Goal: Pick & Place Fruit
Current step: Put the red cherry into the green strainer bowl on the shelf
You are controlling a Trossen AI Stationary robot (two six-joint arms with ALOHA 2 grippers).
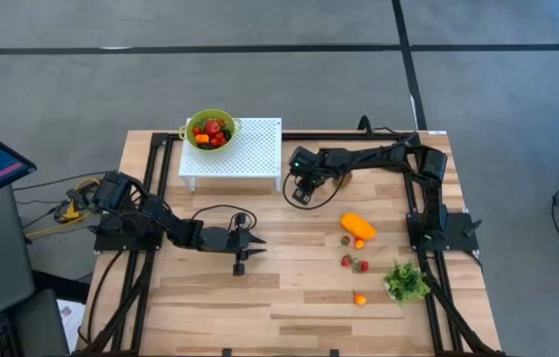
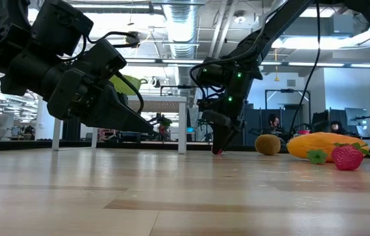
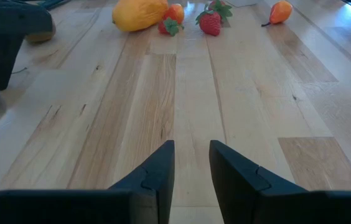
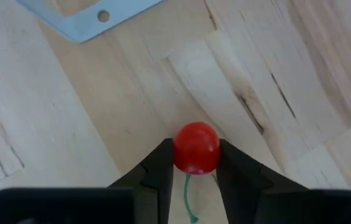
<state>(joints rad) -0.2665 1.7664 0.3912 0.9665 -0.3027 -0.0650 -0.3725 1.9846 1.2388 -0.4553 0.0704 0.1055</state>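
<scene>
My right gripper points steeply down at the table, just to the right of the white perforated stand, and is shut on a small round red fruit with a green stem. A green bowl holding red and orange fruit stands on the stand's left end. An elongated orange fruit, a brown oval fruit, strawberries and a small orange piece lie on the wood to the right. My left gripper hovers low at centre-left, narrowly open, with nothing between its fingers. My right gripper pinches the red fruit's two round sides between its two fingers, at their free ends. The fingers come from above, slanting steeply down. The fruit sits at table level; I cannot tell whether it is lifted clear. Its stem trails back between the fingers.
A green leafy bunch lies near the right rail. A pale metal plate with a hole lies just beyond the red fruit. Black frame rails run along both table sides. Bare wood spreads across the table's near middle.
</scene>
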